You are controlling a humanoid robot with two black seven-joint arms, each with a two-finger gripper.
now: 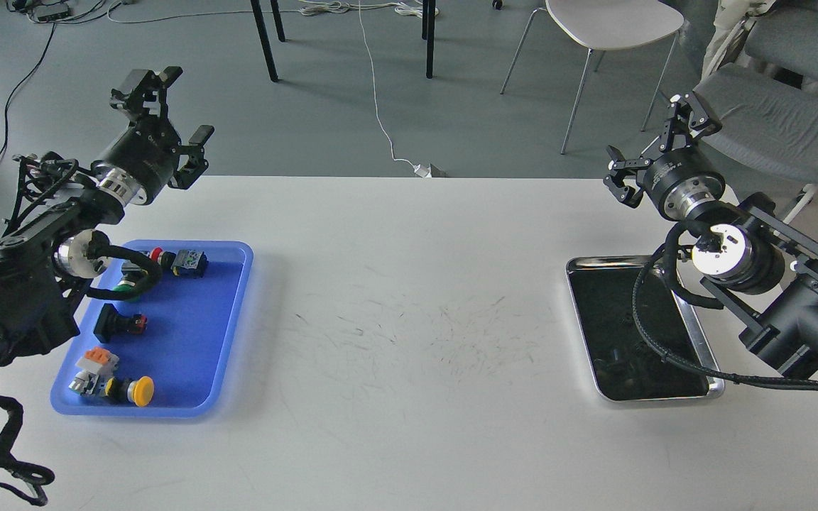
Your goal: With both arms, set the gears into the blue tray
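The blue tray (pixel 196 341) lies at the table's left side with several coloured push-button switches in it. I cannot make out any gears; they may be hidden in the dark inside of the steel tray (pixel 713 369) on the right. My left gripper (pixel 173 110) hovers open and empty beyond the blue tray's far end, above the table's back edge. Raised over the far right corner of the table, behind the steel tray, my right gripper (pixel 656 145) is also open and holds nothing.
In the blue tray are a green-capped button (pixel 125 289), a black one (pixel 116 323), a yellow one (pixel 140 391) and a grey block (pixel 189 262). Chairs (pixel 608 28) and cables stand on the floor behind the white table (pixel 409 298).
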